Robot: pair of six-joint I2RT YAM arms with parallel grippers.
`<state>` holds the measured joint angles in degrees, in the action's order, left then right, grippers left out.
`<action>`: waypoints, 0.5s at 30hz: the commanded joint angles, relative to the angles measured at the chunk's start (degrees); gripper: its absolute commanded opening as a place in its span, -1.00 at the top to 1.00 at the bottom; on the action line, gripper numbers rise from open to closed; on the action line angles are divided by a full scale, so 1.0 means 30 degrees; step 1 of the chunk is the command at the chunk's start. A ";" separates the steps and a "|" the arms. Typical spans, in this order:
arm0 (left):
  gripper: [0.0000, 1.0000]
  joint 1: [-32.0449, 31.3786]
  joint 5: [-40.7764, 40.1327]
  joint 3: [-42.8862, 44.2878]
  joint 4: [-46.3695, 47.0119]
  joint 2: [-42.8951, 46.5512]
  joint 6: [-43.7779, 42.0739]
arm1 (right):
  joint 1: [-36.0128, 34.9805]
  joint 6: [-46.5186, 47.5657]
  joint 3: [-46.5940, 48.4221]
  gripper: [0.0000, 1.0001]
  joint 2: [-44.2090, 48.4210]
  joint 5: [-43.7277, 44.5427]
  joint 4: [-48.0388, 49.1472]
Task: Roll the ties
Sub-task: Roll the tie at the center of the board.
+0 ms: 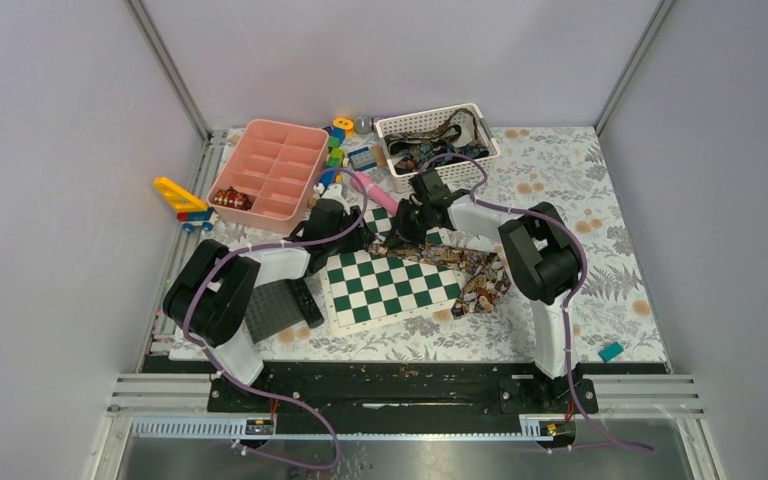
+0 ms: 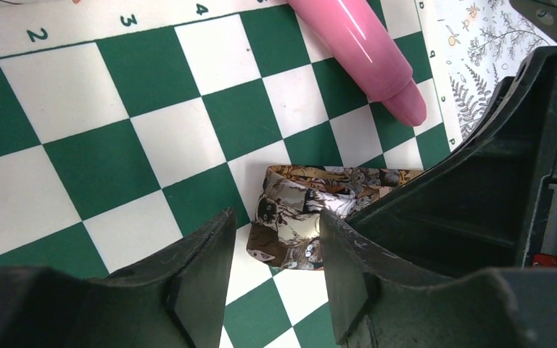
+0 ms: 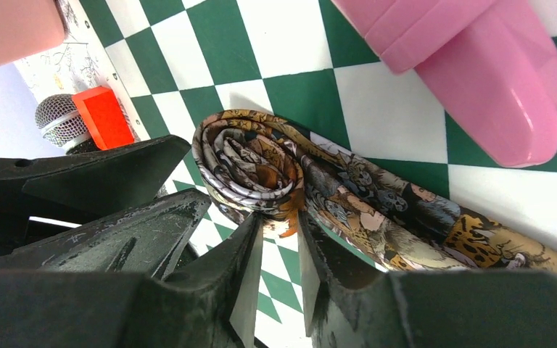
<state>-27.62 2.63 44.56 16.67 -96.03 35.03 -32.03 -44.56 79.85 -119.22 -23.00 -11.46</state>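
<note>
The half-rolled tie (image 3: 250, 163) lies on the chessboard (image 2: 80, 87), its coil at the tips of the right hand (image 3: 279, 230), nearly closed; whether it pinches I cannot tell. The left hand (image 2: 275, 232) is released, the coil just ahead.

The top external camera looks steeply down from high above and behind the arm bases, taking in the whole table (image 1: 580, 200) from afar. Each wrist camera sits very close over the chessboard (image 2: 116, 145), the left looking past the left gripper (image 2: 275, 243), the right past the right gripper (image 3: 279, 228). All three share the board's far edge, with the tie (image 3: 250, 163) rolled at one end near a pink tube (image 3: 479, 80).
</note>
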 commanded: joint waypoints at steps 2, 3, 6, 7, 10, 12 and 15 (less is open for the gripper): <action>0.06 0.0124 -0.0105 0.0473 0.0139 0.0471 0.0051 | -0.0251 0.0846 0.0621 0.31 0.1104 0.0315 -0.0121; 0.06 0.0133 -0.0119 0.0456 0.0104 0.0532 0.0059 | -0.0251 0.0928 0.0605 0.29 0.1395 0.0388 -0.0158; 0.06 0.0124 -0.0252 0.0327 0.0073 0.0837 -0.0017 | -0.0238 0.1099 0.0569 0.23 0.2184 0.0745 -0.0399; 0.07 0.0124 -0.0287 0.0339 0.0052 0.0940 -0.0063 | -0.0249 0.1147 0.0555 0.21 0.2438 0.0881 -0.0533; 0.11 0.0100 -0.0270 0.0398 -0.0114 0.1157 -0.0231 | -0.0206 0.1228 0.0349 0.19 0.3195 0.1431 -0.0904; 0.15 0.0048 -0.0187 0.0485 -0.0250 0.1252 -0.0319 | -0.0094 0.1204 0.0034 0.19 0.3826 0.1999 -0.1340; 0.23 -0.0303 -0.0461 0.0752 -0.0664 0.1401 -0.0663 | 0.0156 0.1136 -0.0822 0.20 0.5343 0.3594 -0.2799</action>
<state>-27.68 2.46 44.58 14.94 -94.80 34.72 -32.10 -42.04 79.53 -110.48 -18.55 -14.50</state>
